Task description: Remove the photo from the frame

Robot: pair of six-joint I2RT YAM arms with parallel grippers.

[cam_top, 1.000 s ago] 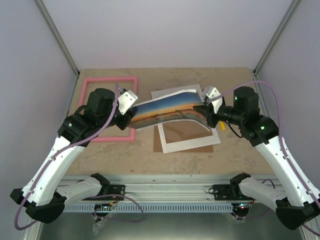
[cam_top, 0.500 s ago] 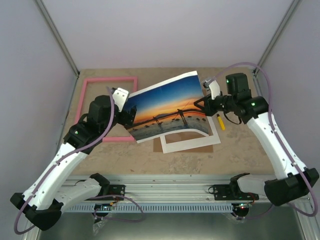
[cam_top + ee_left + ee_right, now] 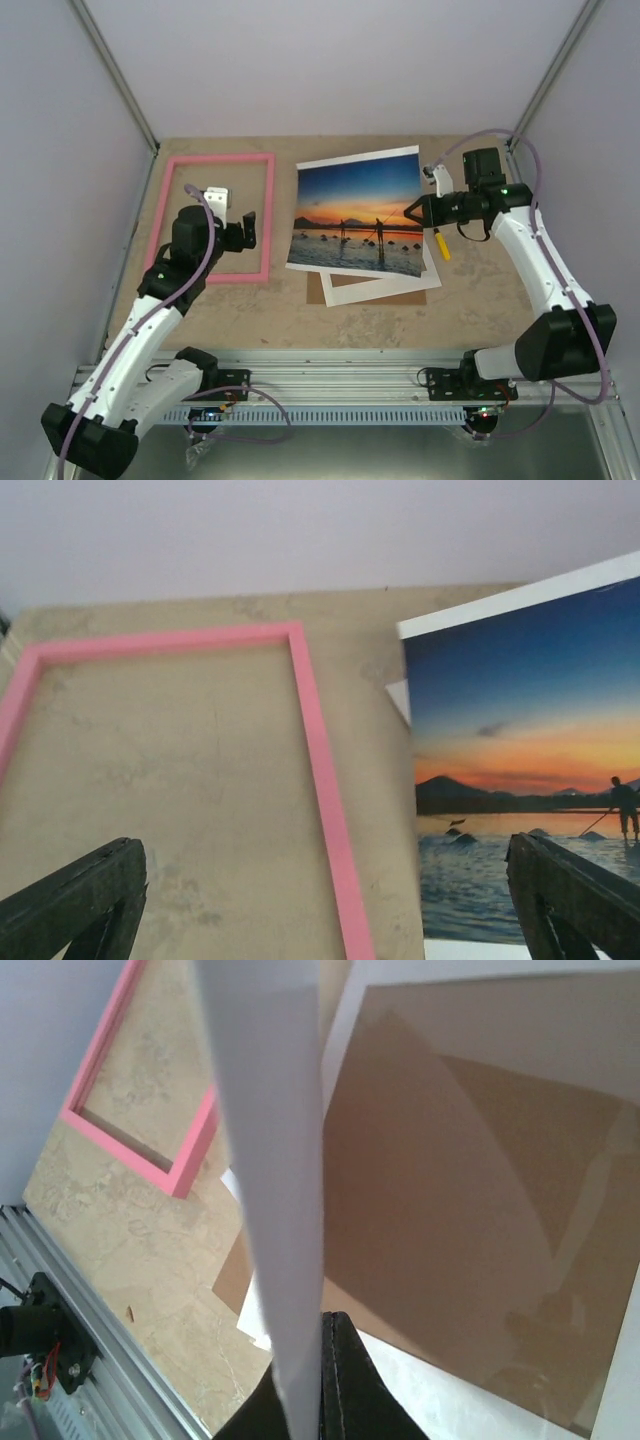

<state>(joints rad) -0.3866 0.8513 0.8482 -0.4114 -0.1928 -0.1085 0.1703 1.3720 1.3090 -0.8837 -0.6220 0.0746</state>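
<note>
The photo (image 3: 357, 215) is out of the frame (image 3: 220, 158) and sits right of centre, over the white mat (image 3: 375, 290) and the brown backing board (image 3: 316, 290). Only 1 gripper has it: the right gripper (image 3: 412, 213) is clamped on the photo's right edge, and the right wrist view shows the sheet edge-on, pinched between the black fingers. The left gripper (image 3: 243, 230) is spread wide and holds nothing, hovering over the near right part of the pink frame, which lies alone on the left of the table (image 3: 480, 290). A small yellow object (image 3: 441, 245) lies just beside the mat's right edge.

The risk, as I judge it, comes from that 1-edge hold. The free left side could droop and crease near the pinch. A quick swing could also pull the paper from the fingers. If the photo's near corner touches the mat, moving it could drag the mat or bend the corner.
</note>
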